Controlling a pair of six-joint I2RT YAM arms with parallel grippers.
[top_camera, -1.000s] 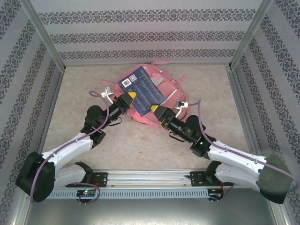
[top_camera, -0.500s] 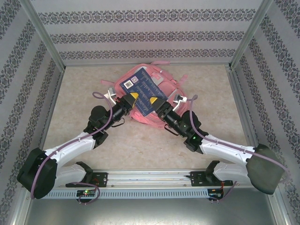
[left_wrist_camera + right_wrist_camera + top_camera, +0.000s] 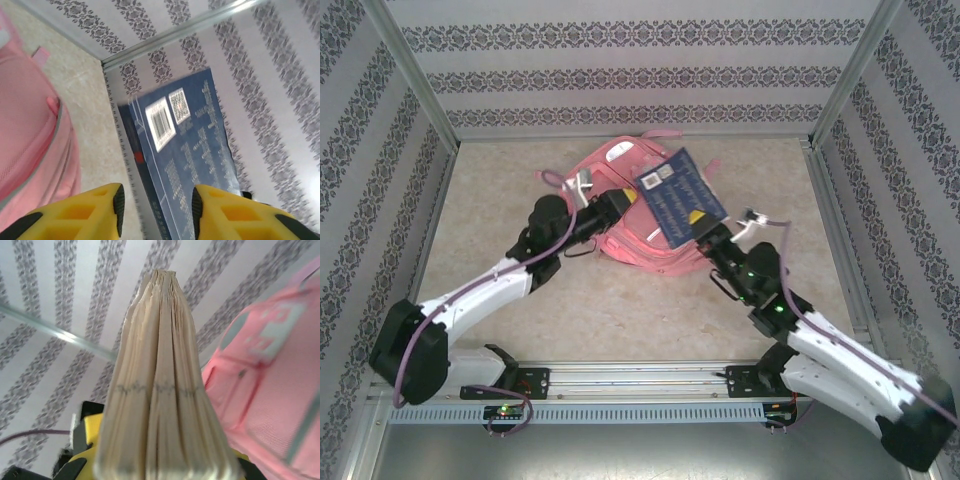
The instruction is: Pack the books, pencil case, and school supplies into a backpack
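Top external view: a beige speckled counter (image 3: pixel 490 300) walled with striped wallpaper (image 3: pixel 620 70); the pink backpack (image 3: pixel 640 235) lies mid-counter. My right tool (image 3: pixel 703 228) is clamped on a navy book (image 3: pixel 678 195), tilted above the backpack's right side. My left tool (image 3: pixel 620 203) gapes, empty, at the backpack's left. Right wrist shows the book's page edges (image 3: pixel 160 390); left wrist, its barcode (image 3: pixel 161 125).

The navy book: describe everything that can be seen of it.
The navy book has a dark blue cover with white print, plus a barcode and a square code on white labels near its upper corner. Its cream page edges fan slightly. It hangs tilted in the air over the right side of the pink backpack, cover facing the overhead camera. The right gripper holds its lower end, jaws shut on it. Nothing else appears to touch it.
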